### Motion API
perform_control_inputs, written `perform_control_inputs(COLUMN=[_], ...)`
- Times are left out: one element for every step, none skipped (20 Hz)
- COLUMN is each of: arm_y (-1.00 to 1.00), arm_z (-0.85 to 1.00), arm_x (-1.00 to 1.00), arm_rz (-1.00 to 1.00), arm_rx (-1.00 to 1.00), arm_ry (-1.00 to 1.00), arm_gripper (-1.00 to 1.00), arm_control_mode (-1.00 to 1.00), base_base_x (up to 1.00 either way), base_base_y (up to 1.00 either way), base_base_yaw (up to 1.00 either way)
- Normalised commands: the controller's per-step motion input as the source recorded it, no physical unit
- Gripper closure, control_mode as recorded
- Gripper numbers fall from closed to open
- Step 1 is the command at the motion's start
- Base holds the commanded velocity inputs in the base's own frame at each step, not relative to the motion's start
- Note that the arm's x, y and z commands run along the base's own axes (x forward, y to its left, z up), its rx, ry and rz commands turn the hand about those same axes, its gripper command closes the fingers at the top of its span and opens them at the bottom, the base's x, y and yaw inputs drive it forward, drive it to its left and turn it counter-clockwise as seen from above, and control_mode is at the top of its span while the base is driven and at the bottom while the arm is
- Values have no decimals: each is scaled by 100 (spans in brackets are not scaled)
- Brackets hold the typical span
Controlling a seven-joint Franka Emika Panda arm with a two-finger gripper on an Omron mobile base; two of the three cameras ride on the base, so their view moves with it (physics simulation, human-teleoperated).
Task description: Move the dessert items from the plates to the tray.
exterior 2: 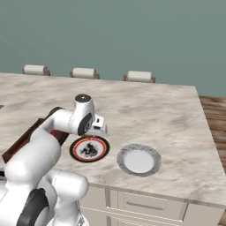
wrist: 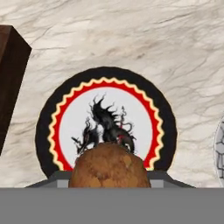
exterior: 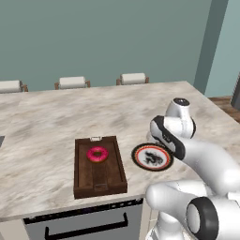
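Hand view shows the gripper [wrist: 109, 186] pinching the brown cookie [wrist: 109, 168] above the patterned plate [wrist: 107, 87]; a loose hold could drop it short of the wooden tray [exterior: 100, 185], where the pink doughnut [exterior: 97, 153] lies.

Tray [exterior: 100, 165] floor lies open in front of the doughnut [exterior: 97, 153]; its raised rim rings it; patterned plate [exterior: 152, 157] sits just beside; marble counter [exterior: 47, 126] beyond lies bare.
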Motion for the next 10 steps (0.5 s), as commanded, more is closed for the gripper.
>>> perform_control_inputs(arm_y=[99,100,100,100,100,100,100,100,99,95], arm_z=[11,12,12,9,11,9,7,4,4,4], arm_x=[0,0,0,0,0,0,0,0,0,0], arm_rz=[0,0,0,0,0,0,0,0,0,0], arm_rx=[0,0,0,0,0,0,0,0,0,0], arm_ry=[3,3,3,3,3,3,4,4,4,4], arm_gripper=[100,100,100,100,100,100,100,100,100,100], arm_control_mode=[-100,-100,-100,-100,-100,-100,-100,-100,-100,-100], base_base_x=[0,0,0,0,0,0,0,0,0,0], base_base_y=[0,0,0,0,0,0,0,0,0,0], base_base_yaw=[0,0,0,0,0,0,0,0,0,0])
